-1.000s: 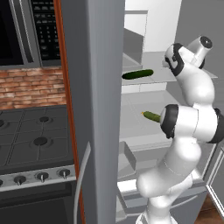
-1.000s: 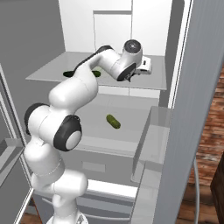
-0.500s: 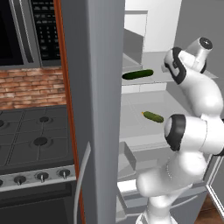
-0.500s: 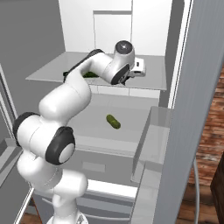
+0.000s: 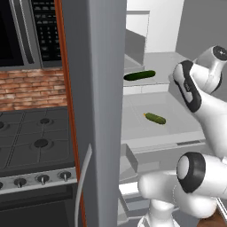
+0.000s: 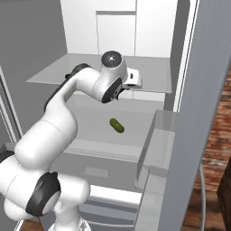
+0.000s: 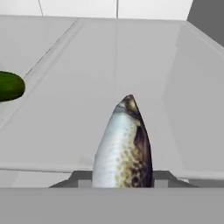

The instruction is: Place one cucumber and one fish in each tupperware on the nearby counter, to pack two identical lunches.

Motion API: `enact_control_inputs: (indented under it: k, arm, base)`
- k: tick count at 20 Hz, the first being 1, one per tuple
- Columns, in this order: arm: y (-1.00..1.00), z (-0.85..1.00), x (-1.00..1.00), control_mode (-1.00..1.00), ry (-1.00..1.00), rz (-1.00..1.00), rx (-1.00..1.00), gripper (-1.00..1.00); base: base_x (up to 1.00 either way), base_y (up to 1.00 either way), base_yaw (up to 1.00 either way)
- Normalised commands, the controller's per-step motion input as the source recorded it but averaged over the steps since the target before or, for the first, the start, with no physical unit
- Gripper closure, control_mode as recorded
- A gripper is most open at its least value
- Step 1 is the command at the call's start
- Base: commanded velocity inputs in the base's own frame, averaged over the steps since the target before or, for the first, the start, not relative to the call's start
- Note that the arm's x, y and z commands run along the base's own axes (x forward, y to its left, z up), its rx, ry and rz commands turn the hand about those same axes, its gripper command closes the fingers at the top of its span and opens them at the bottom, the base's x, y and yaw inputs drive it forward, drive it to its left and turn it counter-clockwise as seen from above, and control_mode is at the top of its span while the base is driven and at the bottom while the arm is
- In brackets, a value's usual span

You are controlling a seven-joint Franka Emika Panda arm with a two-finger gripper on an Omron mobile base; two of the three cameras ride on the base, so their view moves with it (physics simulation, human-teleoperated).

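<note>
A silvery fish (image 7: 124, 144) with a brown speckled back is lifted off the upper fridge shelf (image 7: 65, 131), nose pointing away from the hand. My gripper (image 7: 122, 177) is shut on its tail end. One dark green cucumber (image 7: 9, 86) lies to the left on the same shelf, seen also as the long cucumber (image 5: 139, 75) from the left base. A second, shorter cucumber (image 5: 155, 118) (image 6: 117, 125) rests on the shelf below. My hand (image 6: 131, 80) reaches in over the upper shelf. The tupperware and the counter are out of view.
The open grey fridge door (image 5: 95, 111) stands between the arm and the black gas stovetop (image 5: 31, 142). Another door panel (image 6: 198, 113) rises at the right. A clear drawer wall (image 6: 155, 135) borders the lower shelf. Brick wall (image 5: 31, 88) sits behind the stove.
The jaws have closed onto the fish. The arm's elbow has dropped lower and the wrist has drawn back toward the front edge of the upper shelf.
</note>
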Motion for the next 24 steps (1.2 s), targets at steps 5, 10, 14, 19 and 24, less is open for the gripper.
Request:
enact_control_inputs:
  k: [5,10,14,19,24]
  arm:
    - [0.16,0.00,-0.87,-1.00,0.00,-0.16,0.00,1.00]
    - [0.14,0.01,-0.42,-1.00,0.00,-0.20,0.00,1.00]
    - [0.02,0.01,-0.17,-1.00,0.00,-0.18,0.00,1.00]
    - [-0.01,0.00,-0.33,1.00,0.00,-0.09,0.00,1.00]
    - [0.00,0.00,0.00,1.00,0.00,0.00,0.00,1.00]
  base:
    - [0.00,0.00,0.00]
    - [0.00,0.00,0.00]
    - [0.00,0.00,0.00]
    - [-0.12,-0.01,0.00]
    - [-0.72,-0.04,0.00]
